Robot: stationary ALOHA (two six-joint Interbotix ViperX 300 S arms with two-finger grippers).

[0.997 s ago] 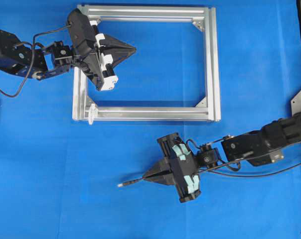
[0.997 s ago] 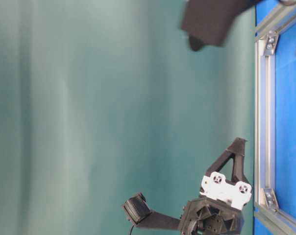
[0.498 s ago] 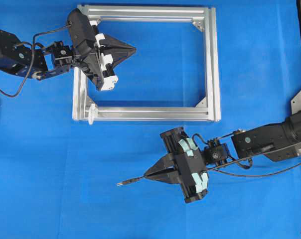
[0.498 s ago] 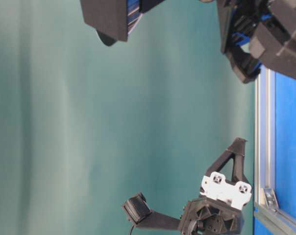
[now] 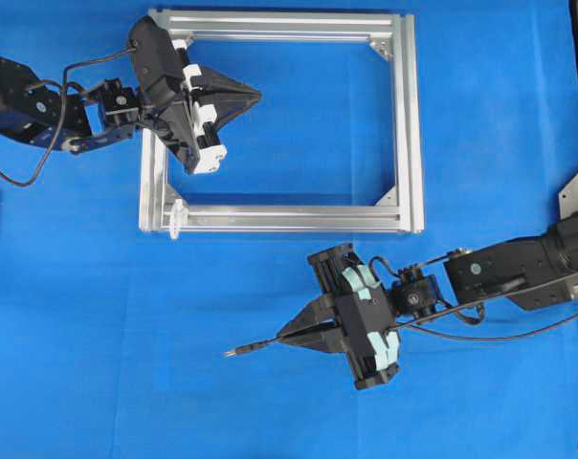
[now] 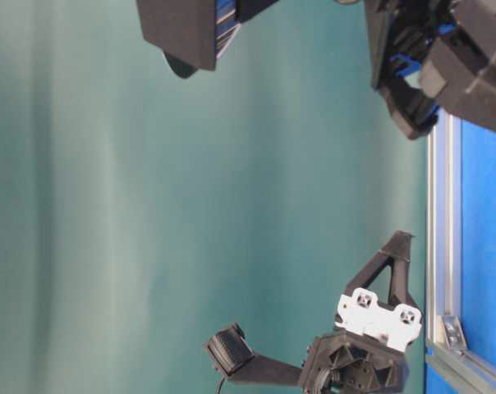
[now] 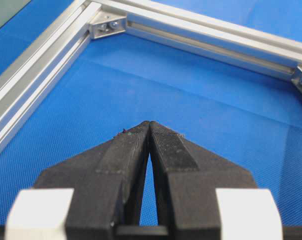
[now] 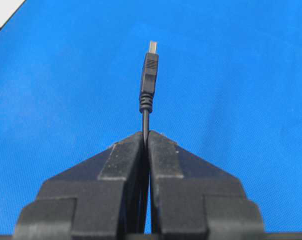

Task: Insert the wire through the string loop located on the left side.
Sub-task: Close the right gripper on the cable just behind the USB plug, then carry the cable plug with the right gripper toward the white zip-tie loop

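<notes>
Black, thin and flexible, the wire (image 5: 260, 345) is already clamped in the right end effector (image 5: 287, 338), whose 2 fingers are pressed together on the cable just behind its small cylindrical plug with the metallic tip. In the overhead view the plug pokes out toward the left, lower centre of the frame, over the bare blue worktop (image 5: 98, 316); the right wrist view shows it straight ahead of the closed fingers (image 8: 126, 160), free of any contact.

So the pick-up looks finished, and the threading is not yet begun. The tiny whitish string loop (image 5: 177, 218) sits at the lower left corner of the rectangular silver aluminium frame (image 5: 409, 124), up and to the left of the plug tip and well apart from it. At this size I can only make it out as a pale fleck, so its opening direction is unclear.

The left end effector (image 5: 254, 95) is shut on nothing, hovering over the upper left part of the frame's interior, as the left wrist view confirms.

What remains, by my reading: carry the plug to the loop, line it up and pass it through.
</notes>
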